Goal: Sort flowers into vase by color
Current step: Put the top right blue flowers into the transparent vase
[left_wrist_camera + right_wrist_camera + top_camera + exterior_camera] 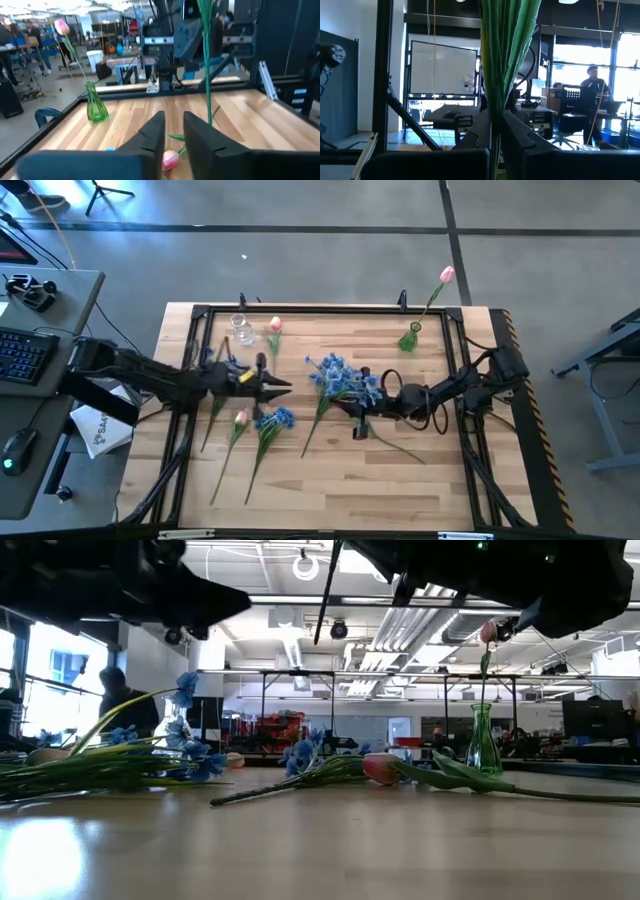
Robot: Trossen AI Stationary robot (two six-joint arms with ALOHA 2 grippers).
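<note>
The green glass vase (410, 338) stands at the far right and holds one pink tulip (446, 275). The clear vase (241, 330) stands far left. Pink tulips (240, 418) (274, 325) and blue flowers (274, 420) (340, 378) lie flat on the wood. My right gripper (358, 418) hovers at mid-table, shut on a green flower stem (205, 75); its blue head shows above the gripper. My left gripper (285, 386) hovers left of centre, pointing right. Its fingers (155, 132) are slightly apart and empty. Another tulip (380, 768) lies below the right gripper. My right gripper pinches the flower's leafy green stem (495, 102) between its two fingers (517, 132), which lie across it. The stem stands nearly upright. Its thin lower end (320, 615) hangs below the gripper, clear of the table. The head end rises above the gripper.
A black rail frame (468, 370) runs around the tabletop. Loose flowers cover the left and middle of the table (340, 480). The near strip of wood is bare. A keyboard and mouse sit on a desk (25, 355) to the left. People (592, 75) show in the room beyond.
</note>
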